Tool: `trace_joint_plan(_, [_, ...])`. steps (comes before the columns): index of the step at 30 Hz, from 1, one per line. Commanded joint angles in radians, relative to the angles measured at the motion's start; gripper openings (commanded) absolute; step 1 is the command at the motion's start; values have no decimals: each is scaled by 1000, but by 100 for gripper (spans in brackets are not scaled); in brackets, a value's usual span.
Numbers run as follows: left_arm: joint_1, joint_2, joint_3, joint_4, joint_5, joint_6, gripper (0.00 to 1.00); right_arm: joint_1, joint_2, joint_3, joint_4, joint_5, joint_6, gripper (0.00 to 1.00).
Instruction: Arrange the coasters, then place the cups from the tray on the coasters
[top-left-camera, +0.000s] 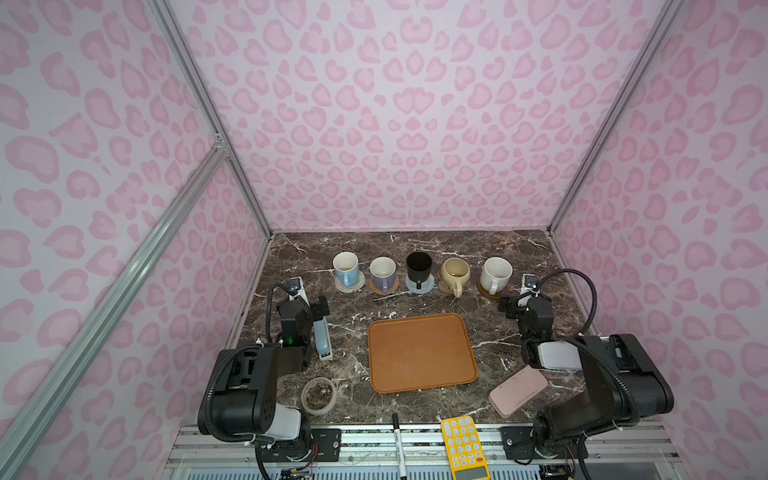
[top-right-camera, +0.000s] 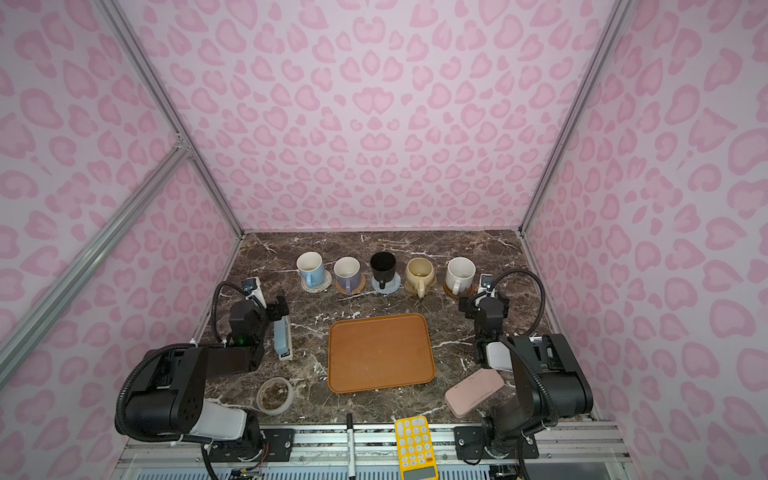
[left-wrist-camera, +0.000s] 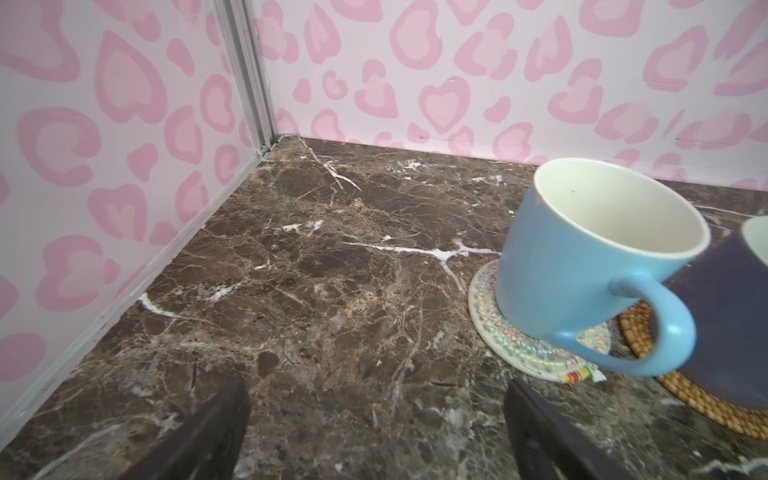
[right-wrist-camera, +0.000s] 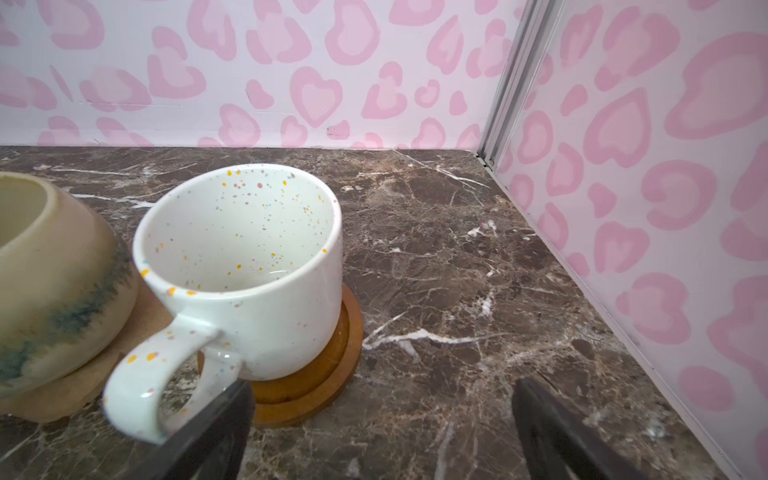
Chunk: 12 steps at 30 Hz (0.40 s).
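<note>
Since the left fingers (left-wrist-camera: 216, 428) stand wide and empty over bare table (left-wrist-camera: 332, 291) just beside the light blue cup (left-wrist-camera: 582, 257) on its cream woven coaster (left-wrist-camera: 482, 307), and the right fingers (right-wrist-camera: 552, 428) gape as wide beside the white speckled cup (right-wrist-camera: 249, 270) on its brown wooden coaster (right-wrist-camera: 332, 374), neither holds anything. In both top views all five cups stand on coasters in a row at the far side, and the tray (top-left-camera: 419, 353) lies bare mid-table, so the placing looks finished. The next move, I judge, calls only for drawing both arms back without clipping the speckled cup's handle, which is close by one right finger.
</note>
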<state>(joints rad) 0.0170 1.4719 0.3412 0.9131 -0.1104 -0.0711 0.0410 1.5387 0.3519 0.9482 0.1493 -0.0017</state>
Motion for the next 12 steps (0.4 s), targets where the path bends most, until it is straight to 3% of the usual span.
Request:
trace_joint_plan(1, [1, -4, 0, 32, 45, 24, 97, -2, 2, 0, -1, 5, 15, 99])
trace_joint_plan(12, [2, -1, 4, 32, 46, 23, 97, -3, -2, 2, -8, 4, 15, 98])
